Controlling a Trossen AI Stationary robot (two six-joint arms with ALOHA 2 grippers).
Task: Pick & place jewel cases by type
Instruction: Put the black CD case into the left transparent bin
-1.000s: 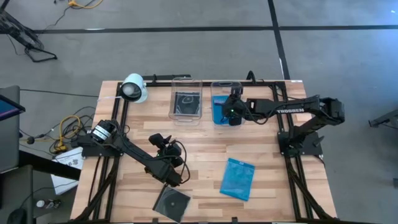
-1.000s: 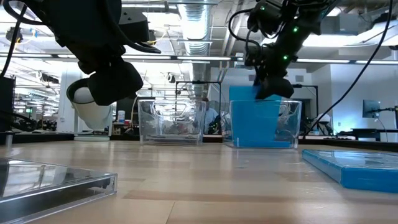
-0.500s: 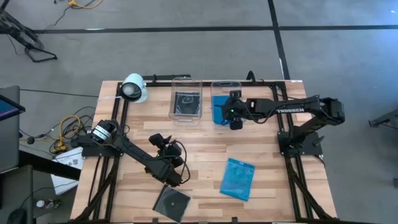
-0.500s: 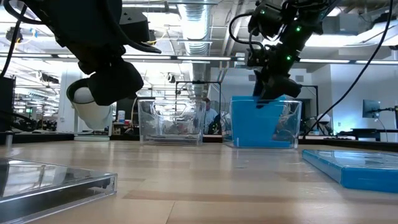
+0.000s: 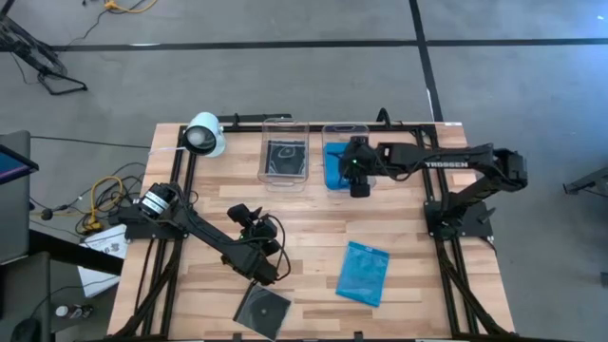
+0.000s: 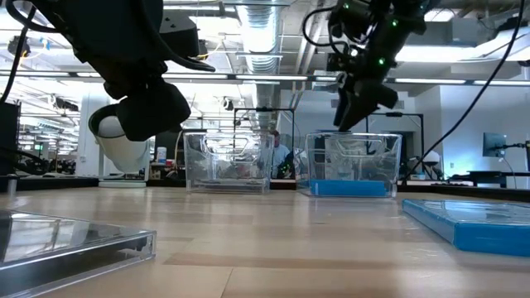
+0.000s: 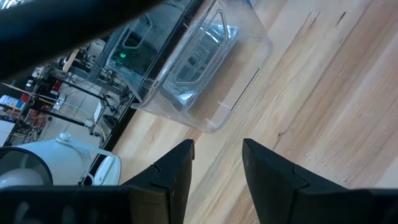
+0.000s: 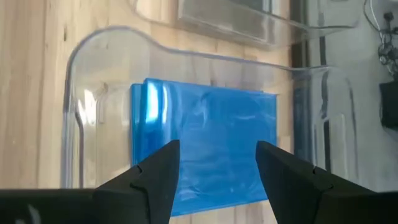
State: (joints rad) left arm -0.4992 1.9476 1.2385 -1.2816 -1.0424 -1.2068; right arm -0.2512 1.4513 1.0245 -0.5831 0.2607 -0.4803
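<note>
The right gripper (image 5: 358, 190) hangs with jaws wide and empty over the clear rectangular plastic tub (image 5: 332, 132), where a translucent blue jewel case (image 8: 205, 143) lies flat. The left gripper (image 5: 269, 275), jaws partly open and empty, hovers by the clear-and-black jewel case (image 5: 263, 309). A careless lift could clip the tub's rim and shift it.

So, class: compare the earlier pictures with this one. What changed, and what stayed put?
The blue case that stood on edge in the right tub now lies flat on its floor, let go. The right tool is open and hangs above it. The left tool, the clear case and the other blue case stayed put.
</note>
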